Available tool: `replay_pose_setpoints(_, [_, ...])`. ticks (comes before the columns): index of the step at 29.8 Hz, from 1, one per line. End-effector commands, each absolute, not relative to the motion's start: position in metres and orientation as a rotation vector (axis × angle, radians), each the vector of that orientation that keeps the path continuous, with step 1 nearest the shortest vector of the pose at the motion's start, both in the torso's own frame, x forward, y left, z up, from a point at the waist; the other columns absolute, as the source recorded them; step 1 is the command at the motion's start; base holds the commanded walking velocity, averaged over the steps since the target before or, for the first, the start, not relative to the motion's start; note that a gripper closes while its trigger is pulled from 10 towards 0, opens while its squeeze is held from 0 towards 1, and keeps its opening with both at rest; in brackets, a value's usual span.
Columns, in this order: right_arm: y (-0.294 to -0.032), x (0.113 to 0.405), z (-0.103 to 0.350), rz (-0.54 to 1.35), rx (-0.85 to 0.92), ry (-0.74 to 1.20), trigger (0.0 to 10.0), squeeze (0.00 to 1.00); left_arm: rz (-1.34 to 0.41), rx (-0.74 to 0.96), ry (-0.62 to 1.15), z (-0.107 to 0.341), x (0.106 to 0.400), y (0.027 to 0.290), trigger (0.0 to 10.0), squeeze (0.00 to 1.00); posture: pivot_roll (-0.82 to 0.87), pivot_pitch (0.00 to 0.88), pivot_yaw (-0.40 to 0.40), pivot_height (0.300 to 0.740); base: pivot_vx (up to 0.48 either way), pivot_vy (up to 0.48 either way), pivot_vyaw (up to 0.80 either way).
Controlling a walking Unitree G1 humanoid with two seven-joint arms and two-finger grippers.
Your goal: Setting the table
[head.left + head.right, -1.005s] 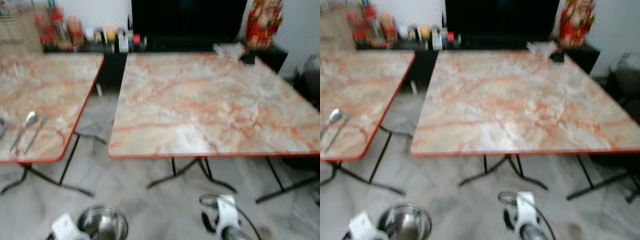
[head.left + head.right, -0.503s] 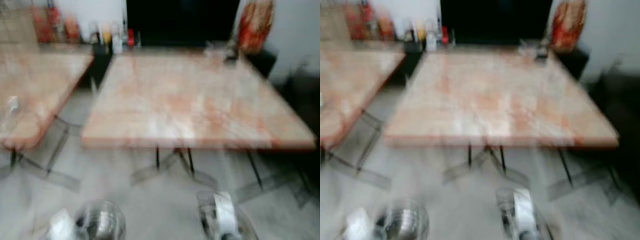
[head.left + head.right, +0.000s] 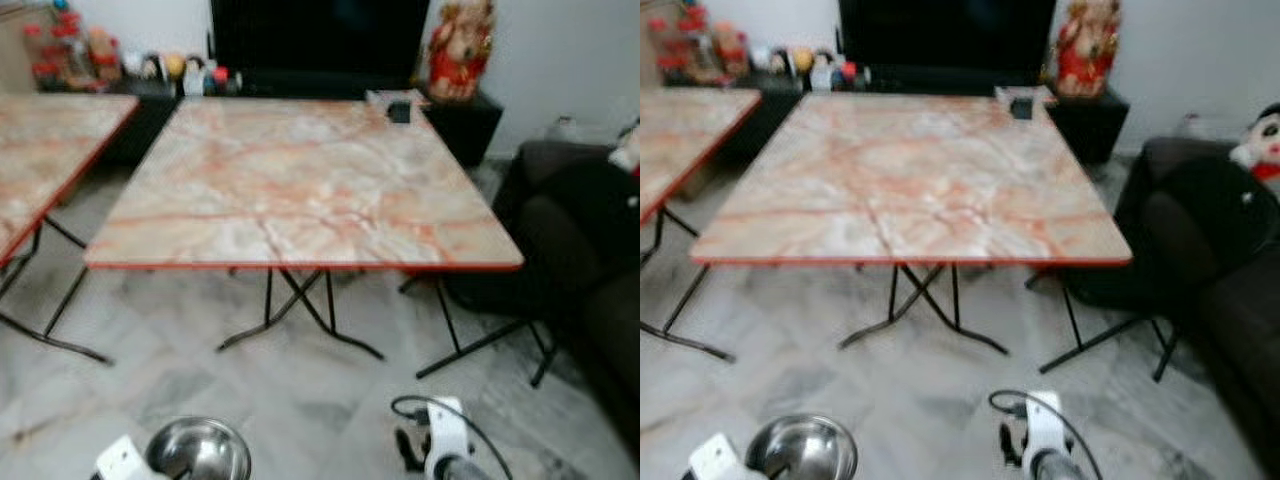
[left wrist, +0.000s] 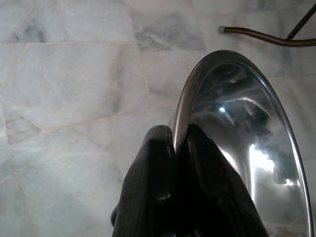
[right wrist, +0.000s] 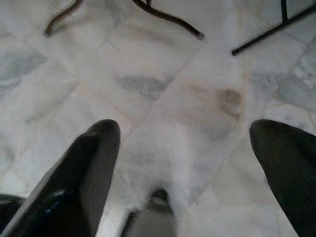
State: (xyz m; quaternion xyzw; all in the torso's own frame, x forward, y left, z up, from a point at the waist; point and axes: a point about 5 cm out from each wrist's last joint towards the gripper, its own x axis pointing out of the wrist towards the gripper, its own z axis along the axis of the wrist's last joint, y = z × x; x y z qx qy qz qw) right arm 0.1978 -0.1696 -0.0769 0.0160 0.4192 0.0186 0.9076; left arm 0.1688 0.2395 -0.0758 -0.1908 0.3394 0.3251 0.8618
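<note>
Two marble tables (image 3: 300,185); left claw (image 4: 178,143) clamps bowl (image 4: 247,148) rim; right claw (image 5: 185,148) apart.

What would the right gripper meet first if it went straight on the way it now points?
Most likely the marble floor. The right gripper has its fingers spread open and points down at bare tiles; the table legs lie further off, though depth is hard to judge.

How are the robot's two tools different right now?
The left tool is shut on the rim of a shiny steel bowl, while the right tool is open and holds nothing. The left tool's fingers press together; the right tool's fingers stand wide apart. Both have black fingers and hang over the marble floor.
</note>
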Motion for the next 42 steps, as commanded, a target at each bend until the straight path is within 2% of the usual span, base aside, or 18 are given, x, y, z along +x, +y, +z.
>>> replay_pose_setpoints(1, [-0.1789, 0.2005, -0.0745, 0.017, 0.022, 0.854, 10.0, 0.00, 0.645, -0.404, 0.699, -0.0746, 0.1752, 0.2321, 10.0, 0.00, 0.06, 0.000, -0.023, 0.732, 0.000, -0.240, 0.00])
replay_pose_setpoints(10, [-0.1795, 0.2001, -0.0747, 0.024, 0.009, 0.858, 10.0, 0.00, 0.628, -0.382, 0.693, -0.0752, 0.1726, 0.2308, 10.0, 0.00, 0.06, 0.002, -0.026, 0.732, 0.000, 0.000, 0.00])
replay_pose_setpoints(28, [-0.1779, 0.2022, -0.0737, 0.026, 0.010, 0.851, 10.0, 0.00, 0.624, -0.372, 0.694, -0.0735, 0.1768, 0.2316, 10.0, 0.00, 0.05, 0.000, -0.022, 0.732, 0.356, 0.000, 0.31])
replay_pose_setpoints(39, [-0.1800, 0.2047, -0.0722, 0.017, 0.022, 0.846, 10.0, 0.00, 0.630, -0.375, 0.697, -0.0748, 0.1743, 0.2299, 10.0, 0.00, 0.05, 0.000, -0.028, 0.732, 0.350, 0.000, 0.00])
replay_pose_setpoints(42, [-0.1799, 0.2045, -0.0723, 0.016, 0.023, 0.848, 10.0, 0.00, 0.641, -0.364, 0.692, -0.0751, 0.1718, 0.2316, 10.0, 0.00, 0.06, 0.000, -0.028, 0.732, 0.000, 0.000, 0.00])
